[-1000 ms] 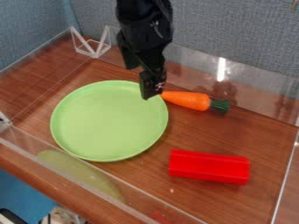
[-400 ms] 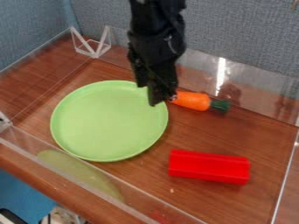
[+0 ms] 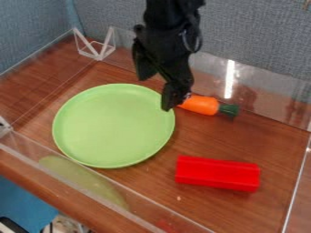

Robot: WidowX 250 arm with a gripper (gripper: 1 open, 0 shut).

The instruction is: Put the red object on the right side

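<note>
The red object [image 3: 219, 173] is a long bright red block lying flat on the wooden table at the front right, untouched. My black gripper [image 3: 162, 87] hangs well behind it, pointing steeply down over the right rim of the green plate [image 3: 109, 127]. Its fingers stand apart with nothing between them, and the lower fingertip [image 3: 172, 100] is close to the narrow end of the orange carrot [image 3: 198, 106]. The carrot lies just right of the plate with its green top pointing right.
Clear plastic walls [image 3: 261, 77] box in the table on all sides. A white corner brace [image 3: 95, 44] sits in the back left corner. A pale yellow-green reflection of the plate shows in the front wall at the lower left.
The wrist has rolled, so the fingers now stand at a different angle beside the carrot's end. The red block, carrot and plate have not moved.
</note>
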